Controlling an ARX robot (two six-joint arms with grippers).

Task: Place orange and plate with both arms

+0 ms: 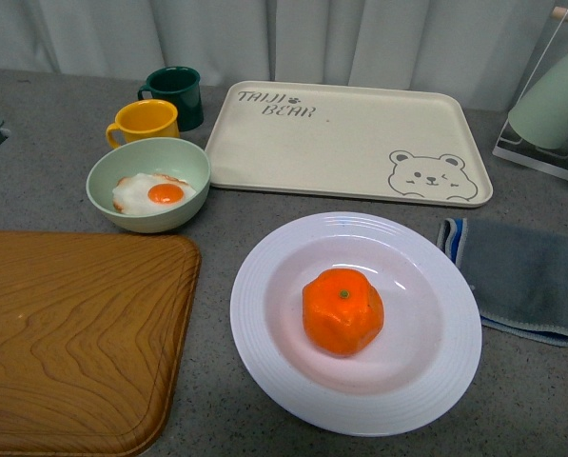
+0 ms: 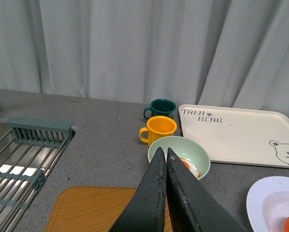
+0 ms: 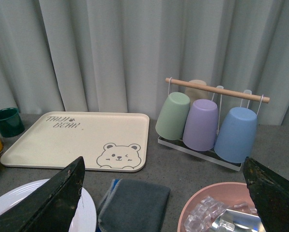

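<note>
So the orange (image 1: 342,311) is sitting right in the middle of the white plate (image 1: 257,314), which is on the grey surface (image 1: 217,228) between the wooden board (image 1: 74,333) and a folded grey cloth (image 1: 521,276), with the bear tray (image 1: 350,143) just behind it. The left jaws are pinched completely shut with nothing in them, raised well short of the green bowl (image 2: 183,147) with the fried egg (image 1: 155,193). The right jaws are spread wide open and empty.
</note>
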